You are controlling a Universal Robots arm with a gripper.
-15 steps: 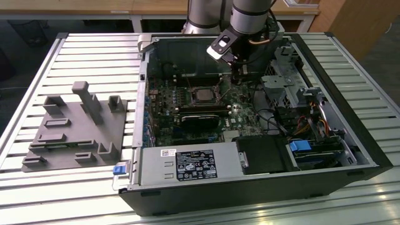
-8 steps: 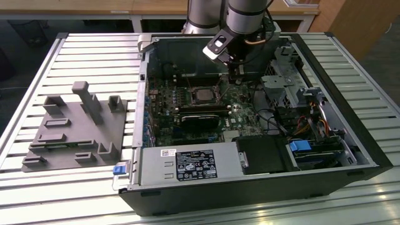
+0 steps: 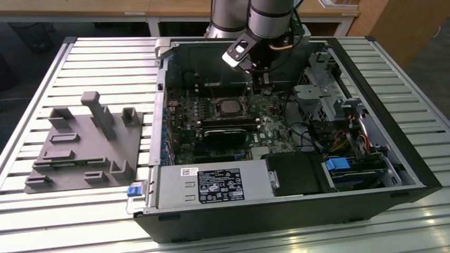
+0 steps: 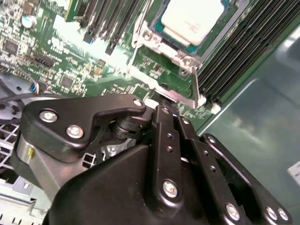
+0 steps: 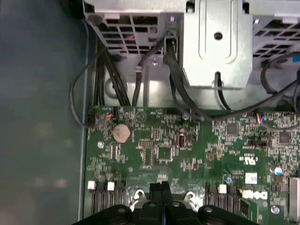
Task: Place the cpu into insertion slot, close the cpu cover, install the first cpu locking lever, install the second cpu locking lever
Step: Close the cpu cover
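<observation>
Two black fingers point(image 5: 155, 191) of the claw point(image 5: 161, 185) sit pressed together with only a thin seam between them, so the claw is closed. In the second wrist view its tips point(image 4: 168, 110) meet a small silver tab at the edge of the socket hardware, though nothing is pinched between them. Just beside the tips runs a bent metal strip point(image 4: 195, 84). Directly at them is the cpu cover point(image 4: 166, 48), a silver frame that stands raised open. Beyond the frame the cpu point(image 4: 192, 18) shows its pale metal top, seated in the insertion slot point(image 3: 215, 108). In the exterior view the claw point(image 3: 262, 87) reaches down into the open computer case point(image 3: 393, 132), and the cpu point(image 3: 229, 107) lies close to it, toward the exterior view's left. Long black memory slots point(image 4: 234, 51) flank the socket, and the green motherboard point(image 5: 187, 154) spreads out around the claw. A round coin battery point(image 5: 122, 132) sits on that board a little away from the fingers. Farther off, black cables point(image 5: 117, 79) hang before a grey metal drive cage point(image 5: 215, 47). Well apart from the claw, outside the case on the exterior view's left, a grey fixture block point(image 3: 84, 142) rests on the slatted bench point(image 3: 70, 221).
</observation>
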